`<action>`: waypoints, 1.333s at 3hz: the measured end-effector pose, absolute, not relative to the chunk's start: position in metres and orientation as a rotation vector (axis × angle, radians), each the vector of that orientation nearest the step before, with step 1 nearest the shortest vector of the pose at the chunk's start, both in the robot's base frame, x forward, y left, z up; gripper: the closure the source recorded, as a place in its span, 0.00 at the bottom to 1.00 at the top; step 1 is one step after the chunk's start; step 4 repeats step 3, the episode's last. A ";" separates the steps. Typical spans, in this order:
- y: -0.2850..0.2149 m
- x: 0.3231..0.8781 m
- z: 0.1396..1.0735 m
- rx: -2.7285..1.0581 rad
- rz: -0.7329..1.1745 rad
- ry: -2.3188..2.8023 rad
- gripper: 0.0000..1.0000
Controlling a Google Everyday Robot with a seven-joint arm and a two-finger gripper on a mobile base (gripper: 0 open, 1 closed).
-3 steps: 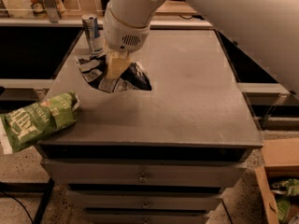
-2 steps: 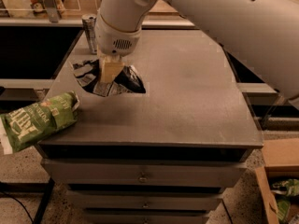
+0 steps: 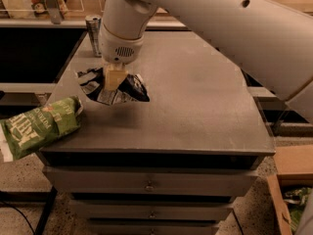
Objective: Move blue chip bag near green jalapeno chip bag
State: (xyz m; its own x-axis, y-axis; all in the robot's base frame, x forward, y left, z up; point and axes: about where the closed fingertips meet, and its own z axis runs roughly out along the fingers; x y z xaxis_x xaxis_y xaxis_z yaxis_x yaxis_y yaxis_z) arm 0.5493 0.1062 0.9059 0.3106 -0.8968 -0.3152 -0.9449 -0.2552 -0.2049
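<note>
The blue chip bag (image 3: 122, 89) is dark navy with white and silver markings, crumpled, at the left middle of the grey cabinet top (image 3: 195, 106). My gripper (image 3: 112, 80) comes down from the white arm and is opening at the bag's top, releasing it at or just above the surface. The green jalapeno chip bag (image 3: 40, 126) lies at the front left corner, overhanging the left edge. It is a short gap to the lower left of the blue bag.
A slim blue-and-silver can (image 3: 93, 33) stands at the back left of the top. The arm's large white link (image 3: 234, 33) spans the upper right. Drawers (image 3: 149, 185) run below the front edge. A cardboard box (image 3: 291, 195) with green packets sits on the floor, right.
My gripper has carried the blue bag leftward and slightly toward the front, closer to the green bag. The green bag and the can have not moved.
</note>
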 end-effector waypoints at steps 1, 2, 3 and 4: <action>0.107 0.549 0.906 -2.232 0.189 1.646 0.13; 0.108 0.548 0.906 -2.233 0.188 1.644 0.00; 0.108 0.548 0.906 -2.233 0.188 1.644 0.00; 0.108 0.548 0.906 -2.233 0.188 1.644 0.00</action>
